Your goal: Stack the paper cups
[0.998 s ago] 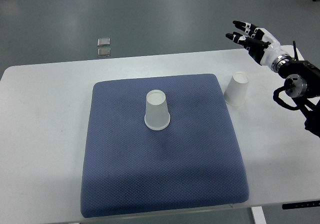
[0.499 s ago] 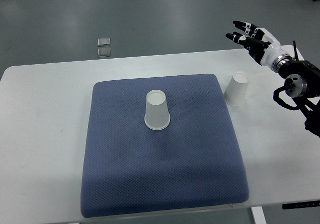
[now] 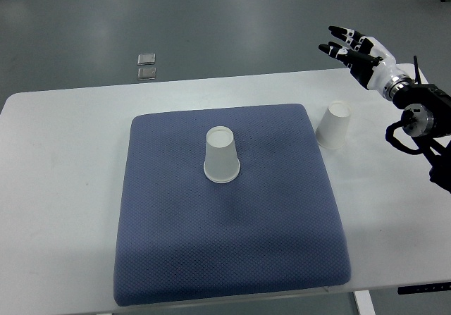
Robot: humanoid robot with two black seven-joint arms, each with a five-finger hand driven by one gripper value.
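Note:
Two white paper cups stand upside down. One cup (image 3: 221, 155) sits near the middle of the blue cushion (image 3: 225, 209). The other cup (image 3: 334, 125) stands on the white table (image 3: 63, 188) just off the cushion's right edge. My right hand (image 3: 347, 43) is raised above the table's far right corner, up and to the right of that second cup, with its fingers spread and nothing in them. Its arm enters from the right edge. The left arm does not show.
Two small square floor plates (image 3: 146, 66) lie on the grey floor beyond the table's far edge. The cushion covers most of the table's middle.
The right hand has shifted very slightly up and to the right. Both cups stay where they were.

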